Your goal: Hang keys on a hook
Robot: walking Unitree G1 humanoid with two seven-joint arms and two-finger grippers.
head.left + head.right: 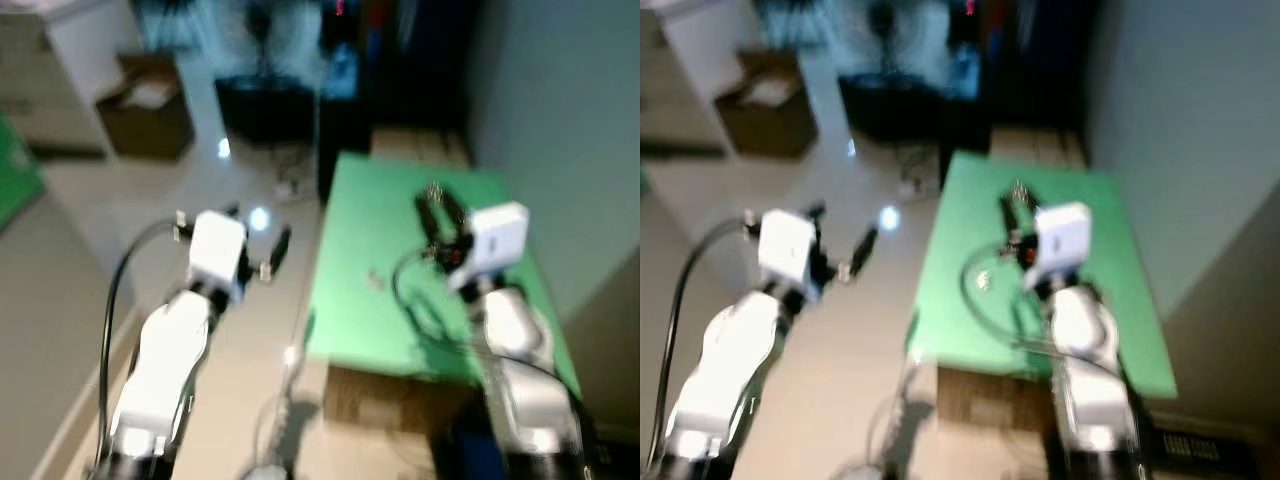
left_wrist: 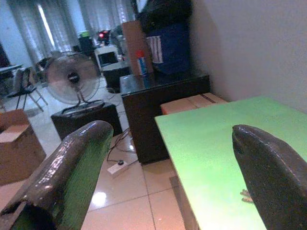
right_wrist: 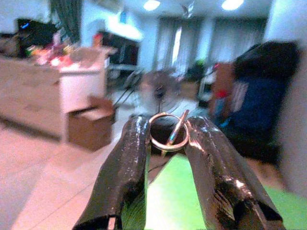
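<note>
Keys (image 3: 168, 135) are sitting pinched between the jaws of your right gripper (image 3: 169, 143): a metal split ring with one thin key blade slanting across it, at the centre of the right wrist frame. The ring is being held at the fingertips, sitting about level between them, probably so the loop stays free to slip over a hook. No hook is showing in any frame, so you are likely carrying, with the hanging not yet done.

In the head views, which are blurring, the right gripper (image 1: 443, 222) is hovering over the green desk (image 1: 380, 320) in the right-centre of the frame. A small pale object (image 1: 373, 279) is lying on the desk surface, too small to identify.

Your left gripper (image 1: 262, 245) is reaching out over the tiled floor (image 1: 90, 230), left of the desk edge, holding nothing. In the left wrist frame its jaws are spreading wide, one finger lower left, the other lower right, with the desk between them.

Background: a standing fan (image 2: 73, 81) in the upper left of the left wrist frame, a cardboard box (image 1: 147, 105) in the upper left of the left eye frame, a dark cabinet (image 2: 158, 103) beyond the desk with a can or bottle (image 2: 141, 63) on it. That has a label, but nothing readable; no brand text is legible anywhere.
</note>
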